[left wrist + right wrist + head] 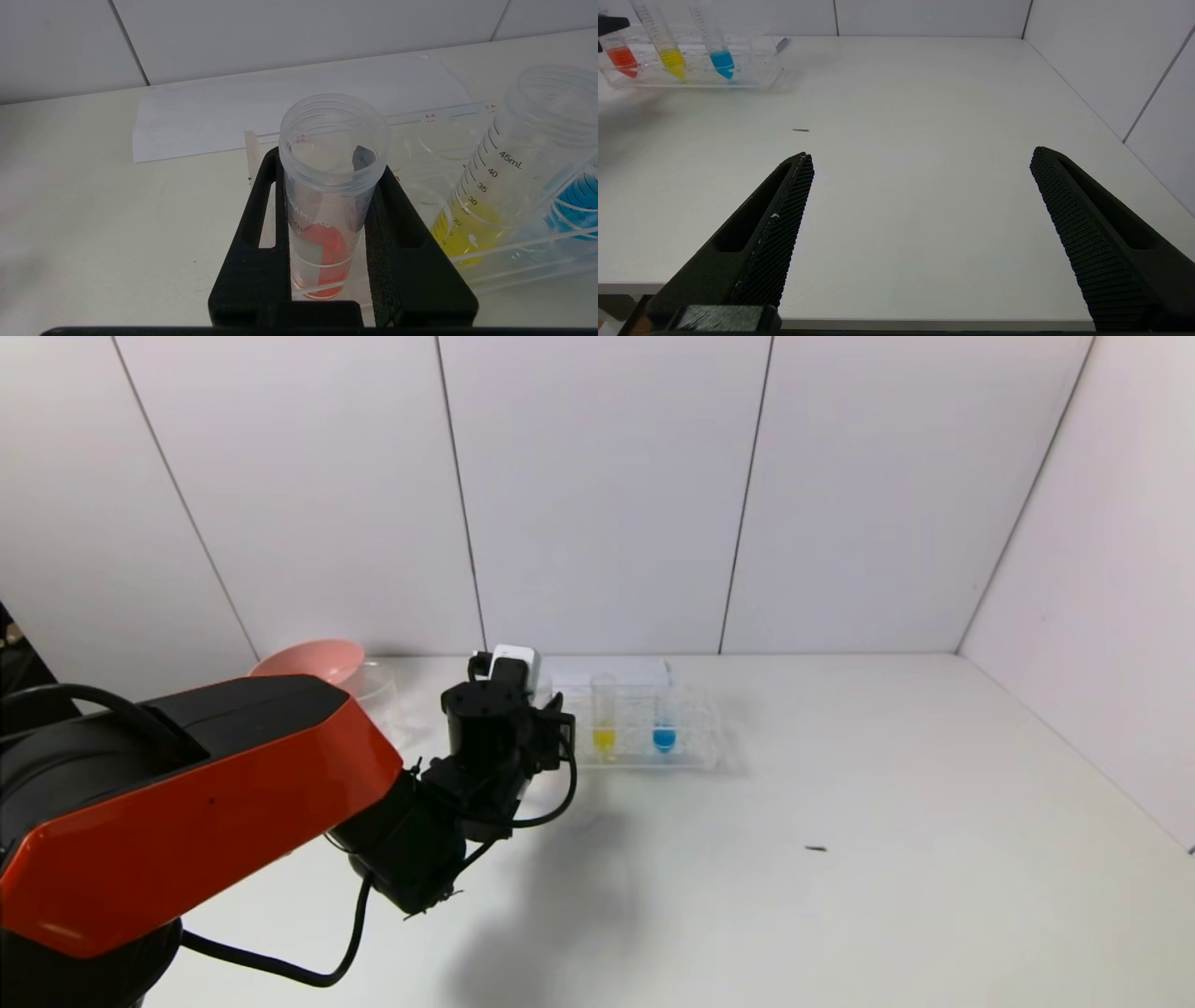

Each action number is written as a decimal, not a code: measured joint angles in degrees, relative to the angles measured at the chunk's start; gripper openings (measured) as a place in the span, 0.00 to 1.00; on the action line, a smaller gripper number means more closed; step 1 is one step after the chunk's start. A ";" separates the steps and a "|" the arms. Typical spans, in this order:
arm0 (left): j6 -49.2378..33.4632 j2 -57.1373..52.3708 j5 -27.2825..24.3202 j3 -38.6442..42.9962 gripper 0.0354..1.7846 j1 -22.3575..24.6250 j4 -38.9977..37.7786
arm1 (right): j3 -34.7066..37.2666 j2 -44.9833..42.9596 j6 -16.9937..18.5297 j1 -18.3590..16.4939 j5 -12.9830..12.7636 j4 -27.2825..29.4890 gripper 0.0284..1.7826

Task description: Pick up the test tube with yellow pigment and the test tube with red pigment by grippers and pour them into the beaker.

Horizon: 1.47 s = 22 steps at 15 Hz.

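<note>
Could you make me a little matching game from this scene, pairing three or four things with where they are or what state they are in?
Things:
1. red tube
2. yellow tube
3. blue tube
4. right gripper

States:
A. open wide above bare table, holding nothing
B. standing in the clear rack, between the other two tubes
C. clamped between the left gripper's black fingers
D. standing in the rack, on the far side of the yellow tube from the left gripper

Pairs: 1-C, 2-B, 3-D, 4-A
</note>
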 joint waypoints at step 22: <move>4.14 -10.58 0.77 1.95 0.25 -0.62 4.38 | 0.00 0.00 0.00 0.00 0.00 0.00 0.95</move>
